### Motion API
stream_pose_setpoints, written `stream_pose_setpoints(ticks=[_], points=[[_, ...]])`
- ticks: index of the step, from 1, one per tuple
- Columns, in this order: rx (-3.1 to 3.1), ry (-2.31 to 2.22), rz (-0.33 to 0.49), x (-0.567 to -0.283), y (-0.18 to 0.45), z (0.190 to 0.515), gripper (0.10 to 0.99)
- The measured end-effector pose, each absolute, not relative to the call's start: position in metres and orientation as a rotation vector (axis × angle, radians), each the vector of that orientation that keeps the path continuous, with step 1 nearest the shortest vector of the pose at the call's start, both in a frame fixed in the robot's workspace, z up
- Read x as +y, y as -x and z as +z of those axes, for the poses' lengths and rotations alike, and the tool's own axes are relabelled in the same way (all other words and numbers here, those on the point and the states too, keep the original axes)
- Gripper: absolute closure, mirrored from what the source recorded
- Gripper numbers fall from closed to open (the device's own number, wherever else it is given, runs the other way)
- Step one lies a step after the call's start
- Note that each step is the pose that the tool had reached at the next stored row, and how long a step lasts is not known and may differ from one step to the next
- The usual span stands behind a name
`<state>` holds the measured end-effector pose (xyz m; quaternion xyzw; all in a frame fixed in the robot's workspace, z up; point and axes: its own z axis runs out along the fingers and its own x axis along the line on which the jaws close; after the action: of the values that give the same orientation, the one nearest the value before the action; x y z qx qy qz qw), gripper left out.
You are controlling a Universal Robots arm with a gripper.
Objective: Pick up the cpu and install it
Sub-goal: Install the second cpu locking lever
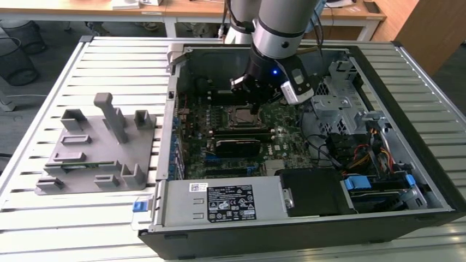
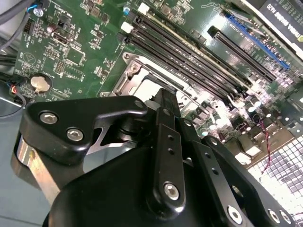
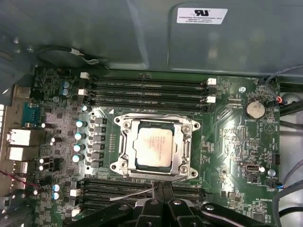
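First wrist view: the cpu (image 3: 152, 147) lies flat inside the metal socket frame (image 3: 124, 124) at the middle of the green motherboard (image 3: 227, 142), memory slots (image 3: 147, 90) at its 12 o'clock. The gripper (image 3: 160, 187) hangs at the socket's 6 o'clock, its black fingers pressed together and holding nothing. Exterior view: the gripper (image 1: 254, 112) reaches into the open computer case (image 1: 407, 82); the grey holder (image 1: 95, 147) sits at the case's 9 o'clock.
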<state>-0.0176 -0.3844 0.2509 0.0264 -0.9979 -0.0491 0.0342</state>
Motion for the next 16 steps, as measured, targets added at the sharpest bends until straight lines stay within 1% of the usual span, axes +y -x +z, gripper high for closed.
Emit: stream_pose_setpoints(ticks=[16], points=[[-3.068,-0.081,-0.151,-0.392,0.032,0.245,0.980]])
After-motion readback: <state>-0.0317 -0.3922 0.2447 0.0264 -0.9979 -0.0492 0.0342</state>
